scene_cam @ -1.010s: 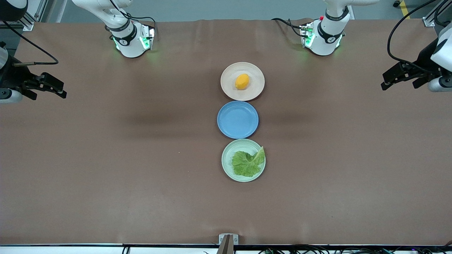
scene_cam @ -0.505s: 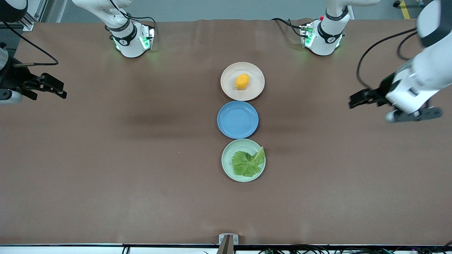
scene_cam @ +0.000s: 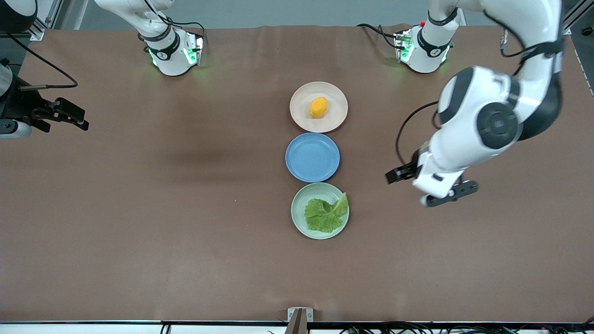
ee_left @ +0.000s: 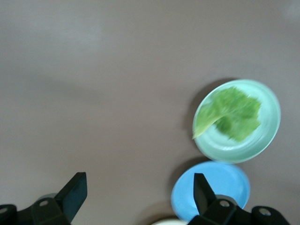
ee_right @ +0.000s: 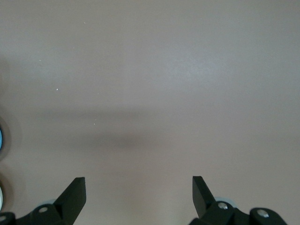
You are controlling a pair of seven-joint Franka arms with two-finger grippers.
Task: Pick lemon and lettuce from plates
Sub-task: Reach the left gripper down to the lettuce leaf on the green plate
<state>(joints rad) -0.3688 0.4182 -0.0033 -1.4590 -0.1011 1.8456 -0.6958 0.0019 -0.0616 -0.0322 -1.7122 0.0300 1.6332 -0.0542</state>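
The lemon (scene_cam: 318, 107) lies on the beige-pink plate (scene_cam: 299, 98), farthest from the front camera. The lettuce (scene_cam: 326, 214) lies on the mint green plate (scene_cam: 298, 204), nearest to that camera; both also show in the left wrist view, the lettuce (ee_left: 232, 115) on the mint plate (ee_left: 268, 138). My left gripper (scene_cam: 393, 176) is open and empty, up over bare table beside the blue and mint plates, toward the left arm's end; in its wrist view (ee_left: 139, 183) nothing is between the fingers. My right gripper (scene_cam: 81, 118) is open and empty, waiting at the right arm's end (ee_right: 138, 185).
An empty blue plate (scene_cam: 312, 157) sits between the two task plates, close to both; it also shows in the left wrist view (ee_left: 229, 180). The three plates form a line down the table's middle. Brown table surface lies on both sides of them.
My left arm has swung in from the table's end toward the plates and its gripper now hangs beside the blue and mint plates. The right arm has not moved.
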